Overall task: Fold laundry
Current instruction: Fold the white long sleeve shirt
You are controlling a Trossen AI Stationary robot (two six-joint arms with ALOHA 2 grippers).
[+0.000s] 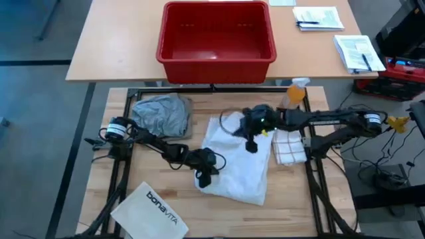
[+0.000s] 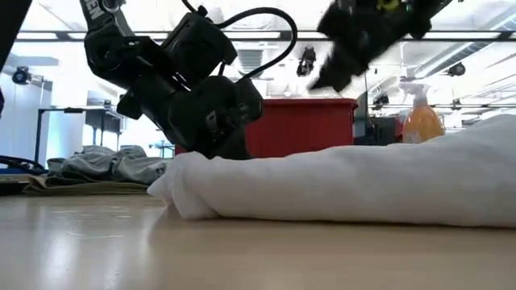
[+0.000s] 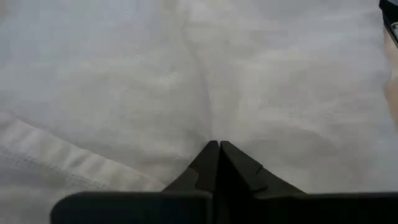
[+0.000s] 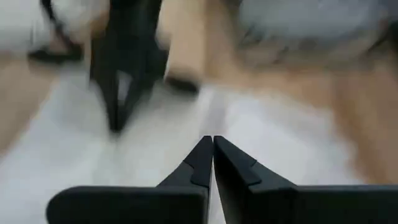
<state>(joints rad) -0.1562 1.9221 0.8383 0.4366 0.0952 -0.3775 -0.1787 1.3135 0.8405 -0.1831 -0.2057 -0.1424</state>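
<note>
White cloth fills my left wrist view: the white shirt (image 1: pixel 238 166) lies bunched in the middle of the wooden table (image 1: pixel 292 206), and my left end effector (image 1: pixel 203 178) is down at its near-left edge. Its fingers (image 3: pixel 205 165) are pressed together, tips resting right against the fabric, though I cannot tell whether any cloth is pinched between them. From the low view the shirt (image 2: pixel 355 181) reads as a thick rolled mound, with my left arm's dark bulk just behind its left end.

My right end effector (image 1: pixel 252 145) hangs over the upper part of the shirt, near its far edge. Those fingers (image 4: pixel 202 162) are together too, closed on nothing I can see, with white fabric below them and my other arm showing dark farther off.

Off to the far left of the table sits the grey T-shirt (image 1: pixel 159 114), crumpled, on top of the khaki-tan piece (image 2: pixel 76 186), well apart from the white shirt. Just beside the shirt's right edge lies a checked towel (image 1: pixel 289 146), partly under my right arm. An orange spray bottle (image 1: pixel 296 91) stands near the far right corner. The white bonavita bag (image 1: pixel 151 211) lies flat at the near left. Beyond the table, on a second table, sits a red bin (image 1: pixel 216 41), with papers (image 1: pixel 319 18) to its right.
</note>
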